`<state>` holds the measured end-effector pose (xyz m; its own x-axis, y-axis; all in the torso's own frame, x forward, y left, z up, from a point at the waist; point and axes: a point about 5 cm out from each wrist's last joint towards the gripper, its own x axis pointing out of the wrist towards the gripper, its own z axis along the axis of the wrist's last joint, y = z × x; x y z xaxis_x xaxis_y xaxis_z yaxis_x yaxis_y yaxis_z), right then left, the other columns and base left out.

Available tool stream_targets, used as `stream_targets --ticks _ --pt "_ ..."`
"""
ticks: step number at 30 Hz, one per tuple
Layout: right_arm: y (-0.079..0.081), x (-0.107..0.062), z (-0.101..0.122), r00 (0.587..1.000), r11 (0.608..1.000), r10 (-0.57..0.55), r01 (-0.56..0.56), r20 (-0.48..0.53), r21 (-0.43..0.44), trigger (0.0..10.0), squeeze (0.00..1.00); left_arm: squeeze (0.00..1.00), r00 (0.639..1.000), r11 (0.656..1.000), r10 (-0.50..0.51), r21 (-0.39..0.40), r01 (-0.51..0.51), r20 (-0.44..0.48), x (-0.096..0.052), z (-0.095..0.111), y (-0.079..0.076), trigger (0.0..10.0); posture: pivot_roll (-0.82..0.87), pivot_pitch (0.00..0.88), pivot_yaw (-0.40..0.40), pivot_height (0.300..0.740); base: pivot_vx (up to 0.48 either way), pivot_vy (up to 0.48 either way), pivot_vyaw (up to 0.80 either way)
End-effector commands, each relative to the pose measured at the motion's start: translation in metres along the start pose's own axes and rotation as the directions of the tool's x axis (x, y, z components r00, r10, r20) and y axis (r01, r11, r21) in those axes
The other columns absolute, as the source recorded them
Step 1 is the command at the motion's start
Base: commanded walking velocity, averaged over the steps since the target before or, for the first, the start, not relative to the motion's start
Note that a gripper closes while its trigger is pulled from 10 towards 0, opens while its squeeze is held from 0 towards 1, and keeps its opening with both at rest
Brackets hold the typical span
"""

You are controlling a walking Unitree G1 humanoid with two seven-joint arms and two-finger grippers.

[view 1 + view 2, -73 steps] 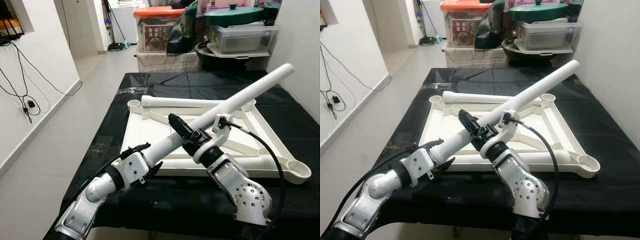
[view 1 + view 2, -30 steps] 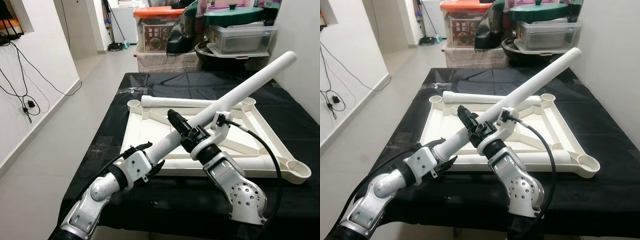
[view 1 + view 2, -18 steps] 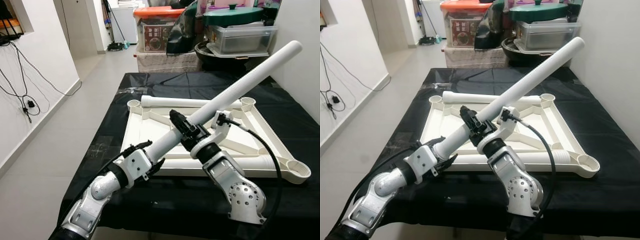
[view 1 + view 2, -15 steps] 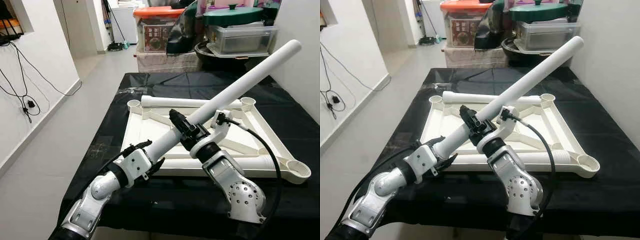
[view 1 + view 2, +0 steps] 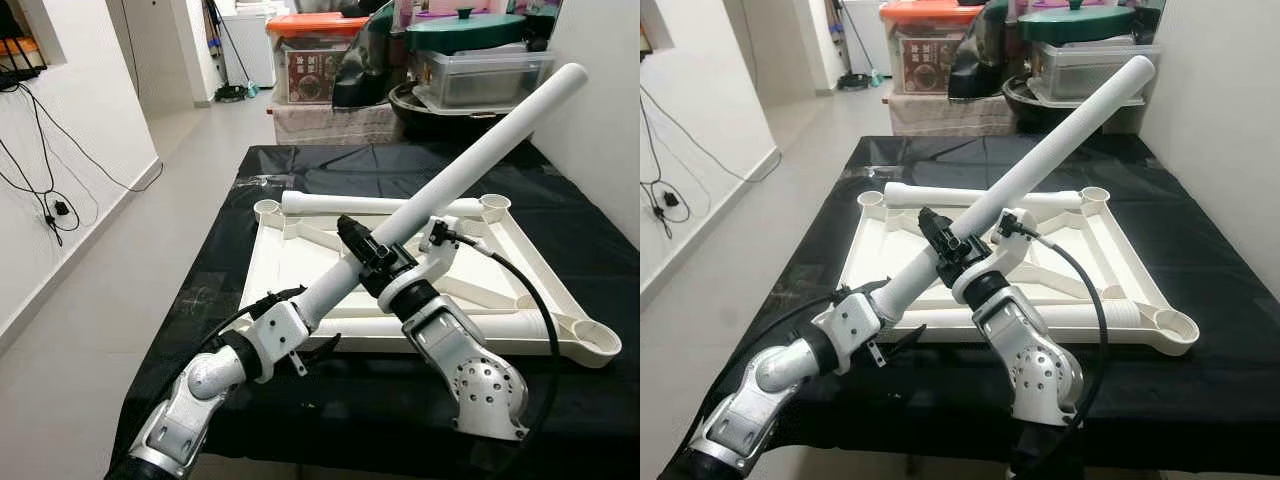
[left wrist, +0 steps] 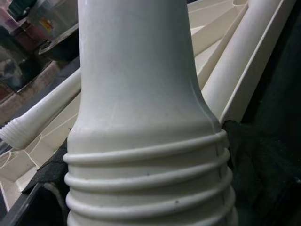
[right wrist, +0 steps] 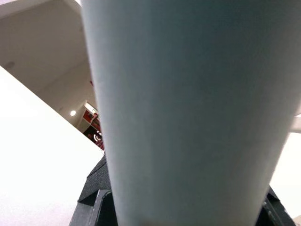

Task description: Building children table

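Only the right claw (image 5: pixel 372 258) is grasping the white leg (image 5: pixel 470 165), raised tilted above the upturned tabletop (image 5: pixel 290 258) on the table (image 5: pixel 330 165); its threaded end should meet a corner socket (image 5: pixel 598 340) straight before turning.

White table leg (image 6: pixel 136 113) shows its own threaded end at lower frame edge

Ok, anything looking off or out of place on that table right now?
Nothing damaged or spilled. The long white plastic table leg is held tilted across the upside-down white tabletop frame, not in a corner socket. Left gripper at its threaded end, right gripper mid-shaft. Another white leg lies along the far edge.
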<state>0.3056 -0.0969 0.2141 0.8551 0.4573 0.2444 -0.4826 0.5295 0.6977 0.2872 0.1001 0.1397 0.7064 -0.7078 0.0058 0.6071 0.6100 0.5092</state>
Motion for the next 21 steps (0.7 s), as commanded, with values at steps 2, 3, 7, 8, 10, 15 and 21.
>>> stream_targets --ticks 2,3,7,8,10,15,21 --pt "0.013 0.008 0.011 0.997 0.998 0.067 -0.067 0.050 0.003 0.0 0.00 0.00 0.993 0.998 0.035 -0.040 -0.040 -0.117 -0.009 -0.020 0.006 10.0 0.13 0.000 0.004 0.740 0.000 0.000 0.00" --pt "0.012 0.008 0.017 0.996 0.998 0.065 -0.065 0.067 -0.009 0.0 0.00 0.00 0.988 0.995 0.070 -0.057 -0.079 -0.140 -0.013 -0.024 0.011 10.0 0.13 0.000 0.004 0.740 0.000 0.000 0.00" --pt "0.011 0.009 0.021 0.995 0.998 0.065 -0.064 0.076 -0.015 0.0 0.00 0.00 0.984 0.992 0.092 -0.069 -0.103 -0.154 -0.015 -0.026 0.015 10.0 0.13 0.000 0.005 0.740 0.000 0.000 0.00" --pt "0.010 0.009 0.025 0.994 0.998 0.067 -0.065 0.086 -0.025 0.0 0.00 0.00 0.979 0.987 0.120 -0.086 -0.136 -0.165 -0.018 -0.028 0.019 10.0 0.13 0.000 0.002 0.740 0.000 0.000 0.00" --pt "0.007 0.011 0.038 0.991 0.996 0.062 -0.053 0.117 -0.072 0.0 0.00 0.00 0.952 0.957 0.221 -0.142 -0.254 -0.210 -0.029 -0.035 0.031 10.0 0.14 0.000 0.000 0.740 0.000 0.000 0.00" --pt "-0.001 0.011 0.048 0.988 0.988 0.006 0.018 0.156 -0.155 10.0 0.00 0.00 0.935 0.932 0.272 -0.178 -0.315 -0.229 -0.032 -0.036 0.031 10.0 0.14 0.000 0.000 0.740 0.000 0.000 0.00" --pt "-0.009 0.011 0.056 0.973 0.908 -0.068 0.151 0.219 -0.392 10.0 0.00 0.00 0.942 0.901 0.315 -0.277 -0.336 -0.117 -0.023 -0.009 0.013 10.0 0.14 0.000 -0.004 0.740 0.000 0.000 0.00"
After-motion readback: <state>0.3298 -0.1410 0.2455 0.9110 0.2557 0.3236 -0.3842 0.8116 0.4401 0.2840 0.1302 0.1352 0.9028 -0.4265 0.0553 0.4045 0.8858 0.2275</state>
